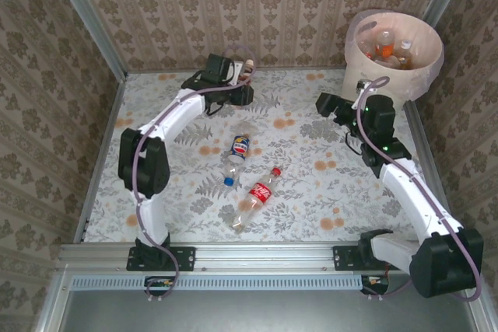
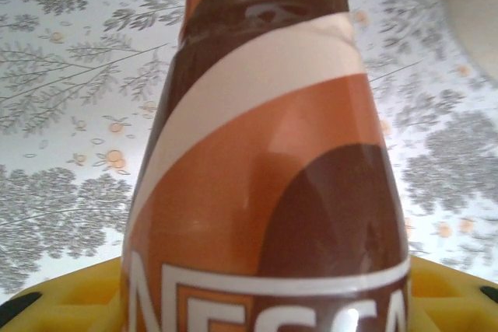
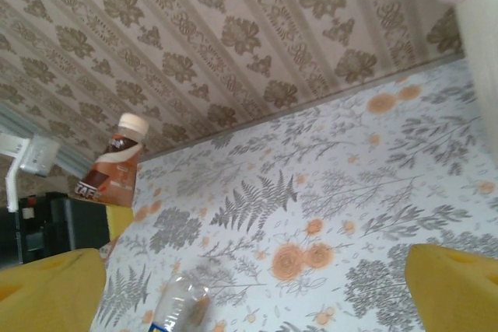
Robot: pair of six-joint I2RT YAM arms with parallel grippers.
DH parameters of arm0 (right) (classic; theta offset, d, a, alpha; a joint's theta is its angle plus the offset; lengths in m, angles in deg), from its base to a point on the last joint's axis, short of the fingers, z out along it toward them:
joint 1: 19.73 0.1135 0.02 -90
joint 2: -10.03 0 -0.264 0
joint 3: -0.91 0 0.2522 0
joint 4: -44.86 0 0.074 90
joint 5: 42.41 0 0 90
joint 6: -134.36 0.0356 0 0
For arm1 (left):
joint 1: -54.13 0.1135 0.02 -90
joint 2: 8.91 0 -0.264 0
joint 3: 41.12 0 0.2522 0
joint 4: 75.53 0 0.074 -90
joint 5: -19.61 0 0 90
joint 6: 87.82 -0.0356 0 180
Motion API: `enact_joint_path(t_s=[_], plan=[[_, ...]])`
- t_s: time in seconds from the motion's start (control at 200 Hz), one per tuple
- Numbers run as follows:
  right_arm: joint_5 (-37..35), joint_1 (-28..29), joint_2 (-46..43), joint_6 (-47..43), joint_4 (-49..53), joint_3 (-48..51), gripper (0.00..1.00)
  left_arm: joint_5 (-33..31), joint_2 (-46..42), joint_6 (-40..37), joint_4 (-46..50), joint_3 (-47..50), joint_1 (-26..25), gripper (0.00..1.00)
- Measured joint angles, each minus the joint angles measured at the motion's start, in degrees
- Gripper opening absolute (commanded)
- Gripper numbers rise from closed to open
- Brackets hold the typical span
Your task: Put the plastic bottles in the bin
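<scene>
My left gripper (image 1: 242, 75) reaches to the back of the table, by the wall, and is shut on a plastic bottle with a brown-and-orange label (image 2: 264, 192) and a white cap (image 1: 250, 62). The label hides most of its yellow fingers (image 2: 70, 293). This bottle (image 3: 115, 167) also shows far left in the right wrist view. Two more plastic bottles lie mid-table: a blue-labelled one (image 1: 239, 151) and a red-labelled one (image 1: 259, 192). The cream-white bin (image 1: 420, 75) stands at the back right with several bottles inside. My right gripper (image 1: 325, 103) hovers open and empty, left of the bin.
Patterned walls close off the table at the back and both sides. A metal rail (image 1: 257, 254) runs along the near edge by the arm bases. The bin's wall (image 3: 478, 60) is close on the right of my right gripper (image 3: 253, 289), and a clear bottle (image 3: 180, 307) lies below it.
</scene>
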Motion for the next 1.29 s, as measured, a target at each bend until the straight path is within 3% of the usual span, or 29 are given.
enact_joint_path(t_s=[0.345, 0.57, 0.94, 1.13, 1.295], plan=[[5.18, 4.39, 7.65, 3.52, -3.39, -1.60, 1.00, 7.91, -10.08, 7.72, -9.40, 15.26, -2.64, 0.41], [12.22, 5.68, 13.44, 4.83, -4.00, -9.14, 1.00, 17.29, -15.50, 12.72, -20.28, 24.13, -3.17, 0.41], [19.19, 9.92, 22.18, 7.39, -4.22, -17.73, 1.00, 29.20, -15.58, 17.33, -33.81, 26.69, -5.70, 0.40], [21.03, 10.69, 24.79, 9.81, -4.02, -20.55, 0.76, 31.45, -15.56, 18.03, -36.50, 26.69, -6.08, 0.41], [24.55, 10.69, 26.36, 12.68, -5.35, -21.27, 0.65, 31.63, -15.15, 18.56, -36.54, 26.69, -6.08, 0.41]])
